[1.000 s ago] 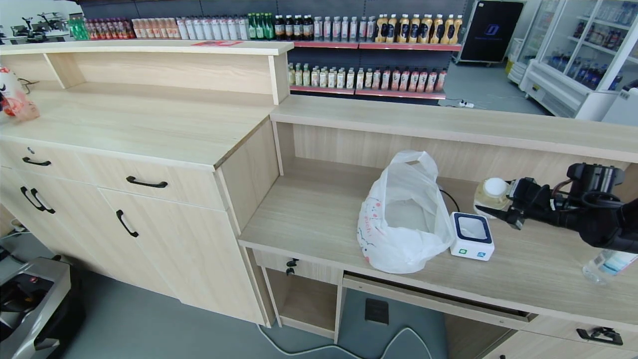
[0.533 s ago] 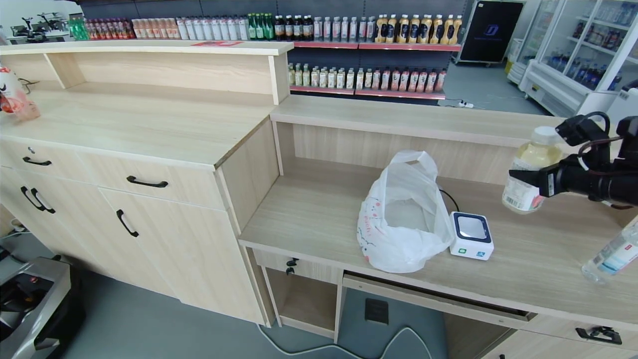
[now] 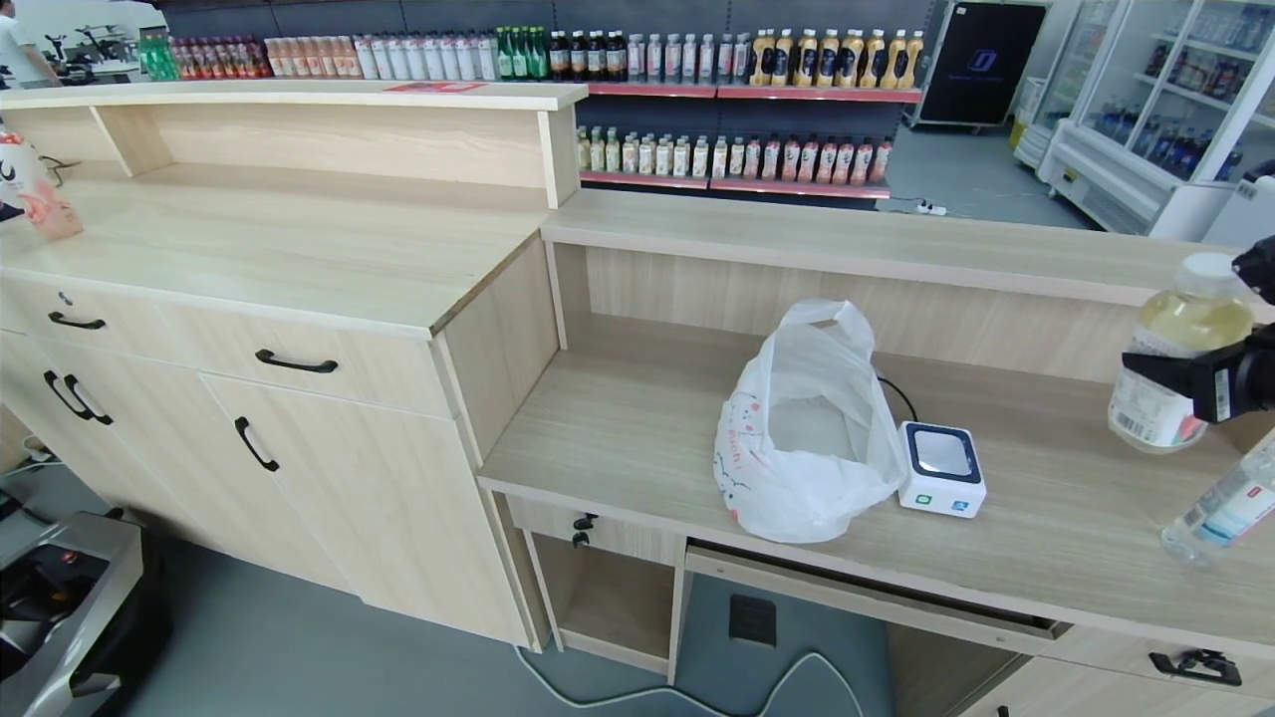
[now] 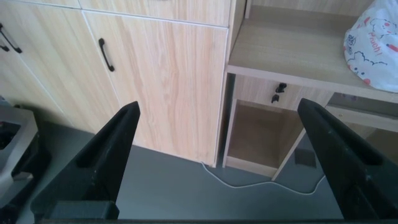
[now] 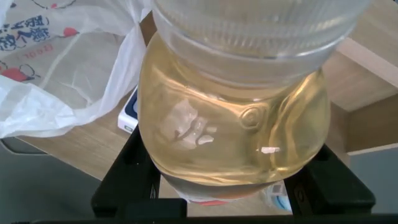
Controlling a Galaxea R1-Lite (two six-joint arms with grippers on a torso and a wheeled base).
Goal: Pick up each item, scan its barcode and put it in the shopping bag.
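R hand [image 3: 1195, 383] is pinching the juice bottle [image 3: 1190, 324] around its middle, clear of the desk [image 3: 637, 428], at the far right end of the counter. The bottle is upright, long axis vertical, cap up. In the R wrist view it sits between the two black fingers [image 5: 134, 180].

What your next move turns on: the scanner [image 3: 943, 468] lies to the robot's left of the bottle and lower, flat on the desk with its window facing up. The shopping bag [image 3: 802, 438] is just past it on the same side, mouth open, its side against the scanner. So scanner first, then bag, along one leftward line.

The barcode shows on the label's lower band, toward the scanner side. With the bottle vertical, the code prob. won't face the upward window, so you'd likely need to tip the bottle as well as carry it left and down.

L hand [image 4: 217, 155] is spread wide and empty, held up above desk height in front of the cupboard doors, well apart from the scanner. R arm is the nearer one.

A 2nd bottle [image 3: 1220, 508], clear, lies tilted at the desk's right edge, below the held one.
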